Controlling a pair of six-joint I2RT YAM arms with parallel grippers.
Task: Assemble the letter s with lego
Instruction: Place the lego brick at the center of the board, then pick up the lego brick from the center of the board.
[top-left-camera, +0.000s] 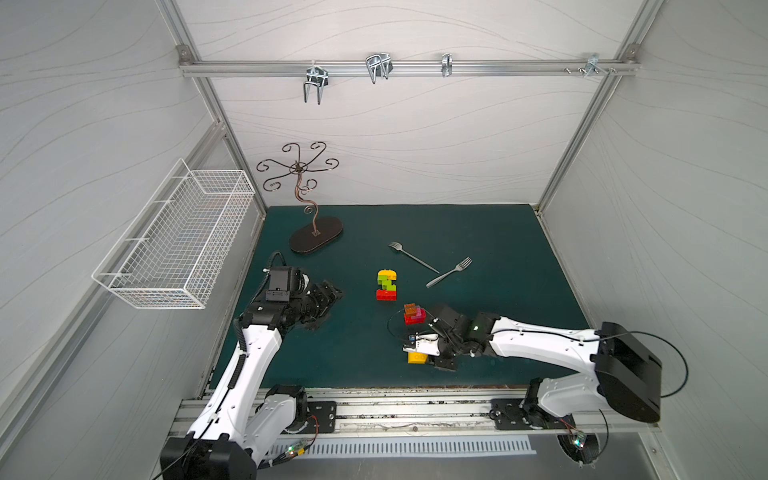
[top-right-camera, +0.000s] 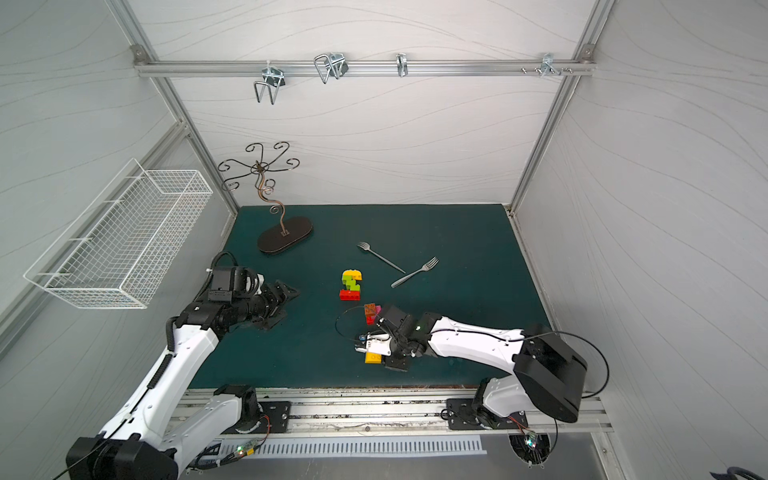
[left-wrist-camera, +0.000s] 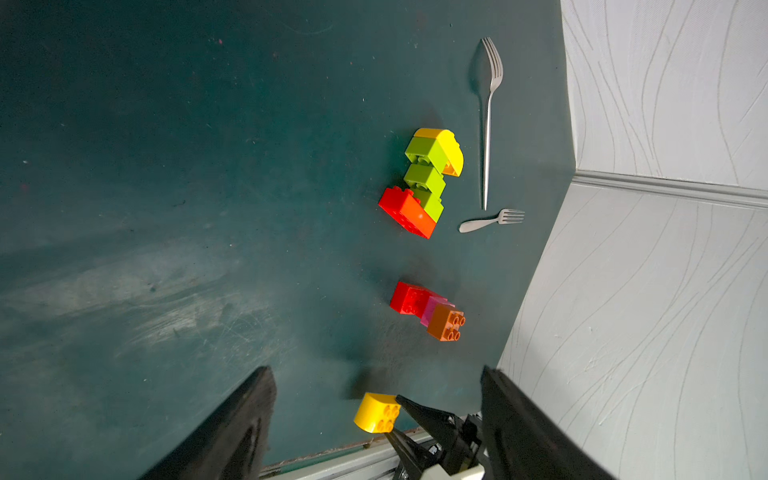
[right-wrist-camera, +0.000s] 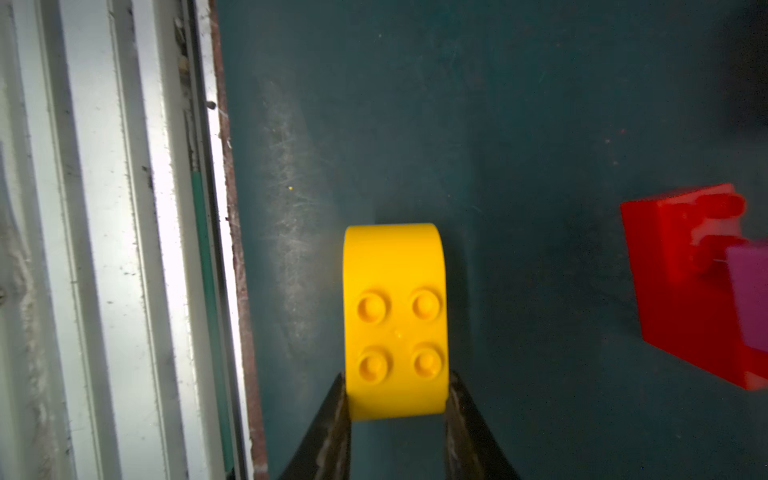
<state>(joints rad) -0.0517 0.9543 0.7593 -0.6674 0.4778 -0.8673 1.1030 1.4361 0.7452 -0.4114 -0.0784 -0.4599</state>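
While my right gripper (right-wrist-camera: 397, 388) pinches the rounded yellow brick (right-wrist-camera: 395, 291), I can see both fingers pressed against its flat sides, right at the end nearest me, studs facing my wrist camera. That brick sits close to the front edge of the desk (top-left-camera: 498, 249), beside the metal rail, and I cannot tell whether it clears the green surface or rests on it. In both top views it peeks out from under my right wrist, a yellow block (top-left-camera: 417, 357) at the near side of the desk.

Over on the other side, my left gripper (top-left-camera: 332, 303) is spread wide with nothing between its fingers, raised well above the left part of the desk and pointing toward the middle.

Out near the centre lies the joined stack (top-left-camera: 387, 284): a rounded yellow piece at the far end, lime green bricks stepping through the middle, a red brick at the near end. Between that stack and my right gripper sits a smaller cluster (top-left-camera: 413, 314) of red, pink and orange bricks, the orange one with its studs showing in the left wrist view (left-wrist-camera: 446, 324). The two groups are apart, not touching.

Two forks (top-left-camera: 413, 257) lie beyond the stack, their handle ends close together.
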